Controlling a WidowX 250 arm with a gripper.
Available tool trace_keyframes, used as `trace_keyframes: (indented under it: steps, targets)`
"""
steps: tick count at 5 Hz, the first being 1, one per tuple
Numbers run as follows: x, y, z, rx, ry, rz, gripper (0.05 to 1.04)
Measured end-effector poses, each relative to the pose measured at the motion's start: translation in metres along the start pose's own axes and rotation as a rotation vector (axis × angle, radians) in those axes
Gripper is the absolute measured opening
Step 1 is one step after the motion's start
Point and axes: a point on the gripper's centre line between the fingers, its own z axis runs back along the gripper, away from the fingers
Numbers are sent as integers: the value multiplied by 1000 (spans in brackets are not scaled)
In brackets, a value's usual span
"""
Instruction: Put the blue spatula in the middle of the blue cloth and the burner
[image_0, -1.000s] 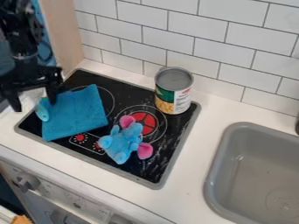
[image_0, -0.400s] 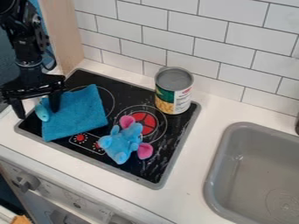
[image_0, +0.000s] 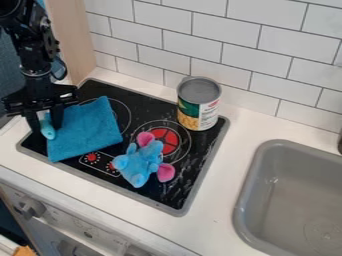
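Note:
At the left, the black gripper (image_0: 45, 126) hangs low over the left edge of the blue cloth, its two fingers closed in on the blue spatula (image_0: 47, 131). Only the light blue end of the spatula shows between them; the rest is hidden behind the gripper. The blue cloth (image_0: 87, 131) lies spread over the left part of the black stovetop, covering part of the rear-left burner. To the right of the cloth is the burner (image_0: 165, 141) with a red centre.
A blue plush toy with pink ears (image_0: 140, 165) lies in front of the red burner, near the cloth's right side. An open-looking tin can (image_0: 198, 104) stands at the stovetop's back right corner. A grey sink (image_0: 290, 200) is at the right, and a tiled wall runs behind.
The gripper's fingers have drawn together from wide apart to around the spatula. The arm has shifted slightly to the right and down.

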Motion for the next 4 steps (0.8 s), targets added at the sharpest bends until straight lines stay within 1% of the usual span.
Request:
trace_keyframes:
  steps: [1, 2, 3, 4]
  targets:
    - [0, 0, 0, 0, -2, 2, 314]
    - [1, 1, 0, 4, -5, 4, 313]
    - [-1, 3, 1, 10, 8, 17, 313]
    - [8, 14, 26, -44, -26, 69, 313]
